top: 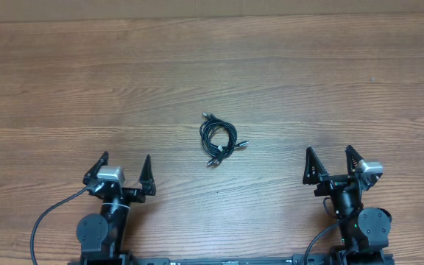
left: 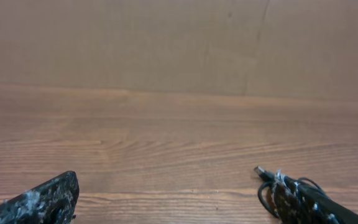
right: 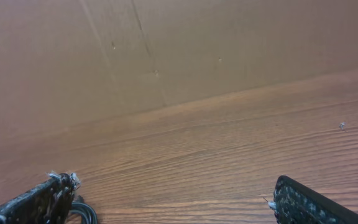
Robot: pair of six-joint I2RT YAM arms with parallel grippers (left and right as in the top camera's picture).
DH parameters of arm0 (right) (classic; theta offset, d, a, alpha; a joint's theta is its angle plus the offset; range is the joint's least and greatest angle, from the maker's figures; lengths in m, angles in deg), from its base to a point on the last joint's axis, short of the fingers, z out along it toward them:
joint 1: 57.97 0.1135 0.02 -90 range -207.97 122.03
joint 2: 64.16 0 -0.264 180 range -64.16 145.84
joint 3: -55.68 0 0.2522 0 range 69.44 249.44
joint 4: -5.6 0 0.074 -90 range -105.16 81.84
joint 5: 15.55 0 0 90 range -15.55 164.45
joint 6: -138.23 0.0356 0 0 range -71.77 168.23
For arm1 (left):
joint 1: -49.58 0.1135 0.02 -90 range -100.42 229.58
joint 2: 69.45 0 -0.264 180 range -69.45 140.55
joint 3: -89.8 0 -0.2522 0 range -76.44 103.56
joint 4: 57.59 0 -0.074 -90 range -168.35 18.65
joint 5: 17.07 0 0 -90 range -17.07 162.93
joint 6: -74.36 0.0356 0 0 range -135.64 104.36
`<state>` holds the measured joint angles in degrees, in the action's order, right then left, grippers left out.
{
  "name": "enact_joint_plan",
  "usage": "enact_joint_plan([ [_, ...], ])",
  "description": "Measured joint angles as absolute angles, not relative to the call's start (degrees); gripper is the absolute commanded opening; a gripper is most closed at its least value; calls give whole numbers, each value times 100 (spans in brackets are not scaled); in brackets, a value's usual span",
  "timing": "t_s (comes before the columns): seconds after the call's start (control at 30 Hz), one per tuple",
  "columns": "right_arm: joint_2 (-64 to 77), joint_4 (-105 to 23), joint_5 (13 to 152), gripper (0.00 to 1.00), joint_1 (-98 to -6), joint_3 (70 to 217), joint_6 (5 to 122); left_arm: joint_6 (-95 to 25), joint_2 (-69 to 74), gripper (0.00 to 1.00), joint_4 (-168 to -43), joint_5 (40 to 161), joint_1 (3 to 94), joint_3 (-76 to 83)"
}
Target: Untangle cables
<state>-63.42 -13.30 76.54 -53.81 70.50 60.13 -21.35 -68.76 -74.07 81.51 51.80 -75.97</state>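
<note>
Cables — thin black cords w/ silvery plugs, small coiled bundle, ctr of frame on wood bench. L pincer lower left, R pincer lower right — both spread wide apart, empty.

no text, label, brand, number or sign can be read in any of the three views. the pale housing on the left wrist and the pale housing on the right wrist are too small and too blurred to show any marking.
</note>
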Motion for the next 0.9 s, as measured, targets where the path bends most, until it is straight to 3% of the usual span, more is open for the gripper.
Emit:
enact_joint_plan([
  [0.63, -6342, -1328, 7651, 100, -5381, 7048, 6013, -2706, -6795, 100, -7916, 8693, 5180, -6841],
  [0.9, -6342, -1328, 7651, 100, -5381, 7048, 6013, -2402, -5549, 100, -8043, 8865, 5180, -6128],
])
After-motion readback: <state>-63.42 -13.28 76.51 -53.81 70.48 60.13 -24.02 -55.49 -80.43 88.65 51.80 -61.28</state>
